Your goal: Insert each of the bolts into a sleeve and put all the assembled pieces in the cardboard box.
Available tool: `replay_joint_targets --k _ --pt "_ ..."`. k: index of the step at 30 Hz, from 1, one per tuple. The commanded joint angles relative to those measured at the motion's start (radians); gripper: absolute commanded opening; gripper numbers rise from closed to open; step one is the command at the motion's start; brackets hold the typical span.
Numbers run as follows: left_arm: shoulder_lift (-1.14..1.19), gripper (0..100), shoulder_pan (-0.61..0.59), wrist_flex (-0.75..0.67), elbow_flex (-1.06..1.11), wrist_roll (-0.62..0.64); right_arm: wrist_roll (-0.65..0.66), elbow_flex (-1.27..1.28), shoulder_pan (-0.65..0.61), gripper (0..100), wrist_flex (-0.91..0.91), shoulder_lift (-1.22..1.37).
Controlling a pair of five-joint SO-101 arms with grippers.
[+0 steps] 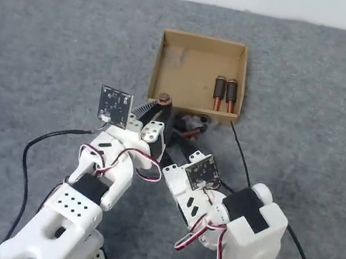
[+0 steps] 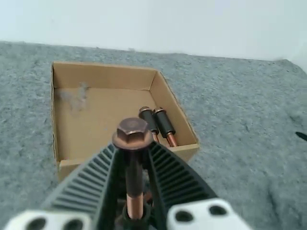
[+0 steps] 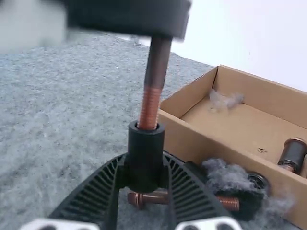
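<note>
No writing can be read: a small dark mark (image 3: 261,150) on the box floor and the print on the wrist boards (image 1: 114,106) are too small to make out. In the high view the box (image 1: 183,71) sits at upper centre of the frame. Two assembled pieces (image 1: 219,89) lie side by side in it, close along its right wall. Just below its front wall, at mid-frame, the two grippers meet. The left gripper (image 2: 132,147) is clenched on a bolt (image 2: 131,135) just under its hex head, with part of the shank hidden between the ribbed fingers (image 2: 91,177). The right gripper (image 3: 144,163) grasps a black sleeve (image 3: 145,151) upright. The bolt's copper thread enters the sleeve's mouth, with most of the shank outside. Beyond that gripper a loose bolt (image 3: 156,197) lies on the carpet (image 1: 55,37) beside the box, partly hidden. Next to it, under grey fluff (image 3: 225,175), is what may be another sleeve (image 3: 256,181).
</note>
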Motion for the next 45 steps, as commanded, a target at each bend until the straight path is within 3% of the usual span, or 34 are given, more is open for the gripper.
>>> replay_joint_targets --k 1,7,19,30,36,41,45 --pt "-0.037 1 0.008 -0.049 -0.010 -0.011 0.025 -0.002 0.022 0.6 0.002 -0.073" --pt "-0.037 1 0.028 -0.052 0.002 -0.043 0.026 0.017 0.021 0.6 0.015 -0.093" --pt "-0.037 1 0.026 -0.051 0.088 -0.046 0.026 0.021 0.027 0.6 0.337 -0.288" --pt "-0.032 1 0.026 -0.055 0.159 -0.150 0.020 0.049 0.036 0.6 0.337 -0.341" --pt "-0.031 1 0.025 -0.057 0.157 -0.147 0.023 0.098 0.036 0.6 0.170 -0.331" --pt "-0.031 1 0.023 -0.048 0.139 0.003 0.025 0.097 0.036 0.6 0.170 -0.331" --pt "-0.035 1 0.031 0.077 0.081 0.046 0.025 0.094 0.039 0.6 0.170 -0.331"
